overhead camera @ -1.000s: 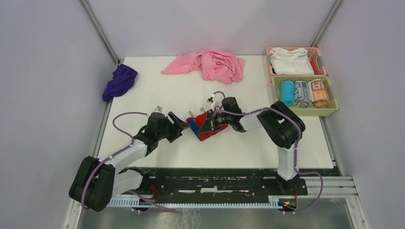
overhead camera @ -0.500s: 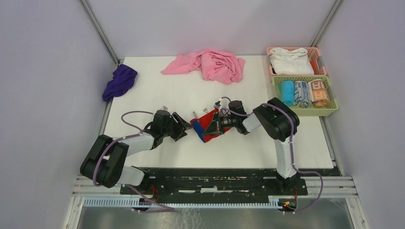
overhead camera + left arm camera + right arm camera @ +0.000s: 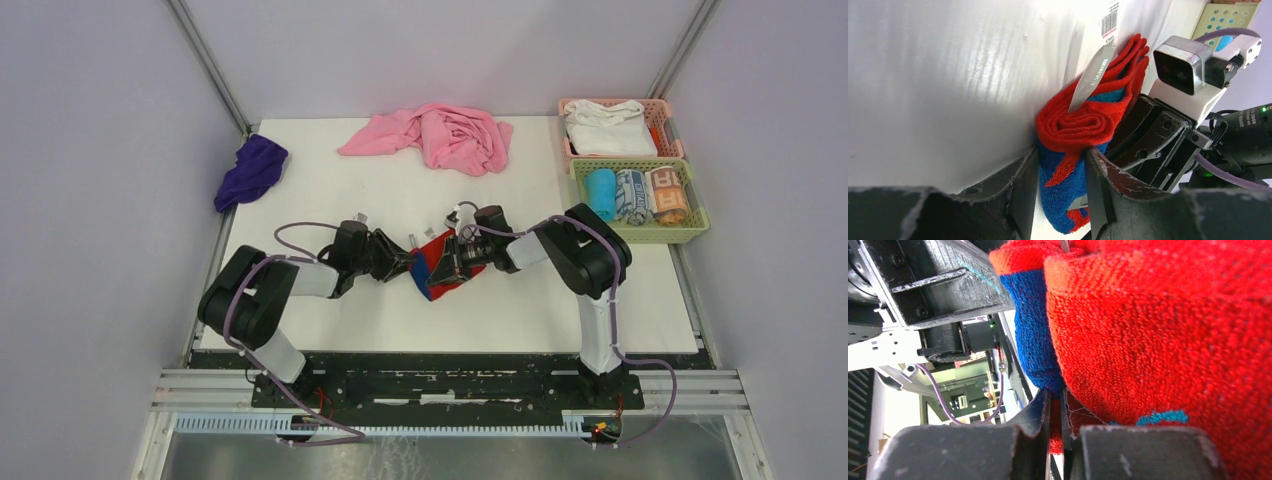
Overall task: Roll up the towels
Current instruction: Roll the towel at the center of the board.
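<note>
The left gripper (image 3: 1060,170) reaches in from 9 o'clock, its fingers closing on either side of the red towel (image 3: 1083,122), not yet pinching the blue-patterned end of the roll. From 3 o'clock the right gripper (image 3: 1054,405) has its fingers pressed almost together on a thin fold of the same towel. The half-made roll lies near the middle of the table (image 3: 330,190), its white tag (image 3: 1093,75) sticking out.

The purple towel (image 3: 250,170) lies crumpled at 10 o'clock and the pink cloth (image 3: 440,135) at 12.

The risk is the handover. The left gripper is only just closing on one end, so if the right lets go early the layers could spring open or slide apart. The two grippers are also close enough to knock together.
</note>
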### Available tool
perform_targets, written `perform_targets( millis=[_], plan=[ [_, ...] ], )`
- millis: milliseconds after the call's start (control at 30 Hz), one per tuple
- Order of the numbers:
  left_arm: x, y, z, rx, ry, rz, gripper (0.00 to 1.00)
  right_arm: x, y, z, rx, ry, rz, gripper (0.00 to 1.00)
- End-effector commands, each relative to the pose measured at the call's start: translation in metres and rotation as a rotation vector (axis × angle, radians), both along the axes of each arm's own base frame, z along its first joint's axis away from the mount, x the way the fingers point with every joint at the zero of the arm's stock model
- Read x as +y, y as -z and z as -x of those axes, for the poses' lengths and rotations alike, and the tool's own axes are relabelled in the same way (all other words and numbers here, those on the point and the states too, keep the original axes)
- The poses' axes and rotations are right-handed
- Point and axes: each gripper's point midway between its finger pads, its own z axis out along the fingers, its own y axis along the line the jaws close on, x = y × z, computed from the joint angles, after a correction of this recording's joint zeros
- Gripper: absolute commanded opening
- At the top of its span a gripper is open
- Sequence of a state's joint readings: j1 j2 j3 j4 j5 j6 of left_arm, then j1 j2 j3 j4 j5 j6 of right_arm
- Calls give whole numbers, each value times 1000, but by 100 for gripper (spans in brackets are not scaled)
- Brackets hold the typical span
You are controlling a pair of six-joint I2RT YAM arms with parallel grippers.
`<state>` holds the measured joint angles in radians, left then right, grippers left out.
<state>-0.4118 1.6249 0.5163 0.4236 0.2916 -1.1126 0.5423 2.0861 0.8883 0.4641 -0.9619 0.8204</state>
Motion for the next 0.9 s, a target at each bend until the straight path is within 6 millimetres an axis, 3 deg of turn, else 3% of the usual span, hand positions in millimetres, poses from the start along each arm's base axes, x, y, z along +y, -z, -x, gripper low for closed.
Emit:
perform_targets(
  millis=[0, 100, 200, 433, 633, 867],
  plan=[
    [-4, 17, 3, 43, -16, -24, 46, -13, 20, 4, -26, -11, 143, 11],
    [-4, 21, 5, 54, -22, -33, 41, -13, 12, 1, -67, -25, 171, 16],
    [1, 26, 7, 66, -52, -48, 27, -15, -1, -4, -133, -41, 211, 23],
    [27, 16, 11, 78, -164, -131, 6, -22, -54, -8, -409, -101, 367, 43],
    [51, 5, 21, 108, -236, -220, 3, -16, -89, 6, -731, -161, 525, 52],
    [63, 2, 35, 146, -282, -244, 3, 28, -103, 24, -985, -203, 530, 53]
  ],
)
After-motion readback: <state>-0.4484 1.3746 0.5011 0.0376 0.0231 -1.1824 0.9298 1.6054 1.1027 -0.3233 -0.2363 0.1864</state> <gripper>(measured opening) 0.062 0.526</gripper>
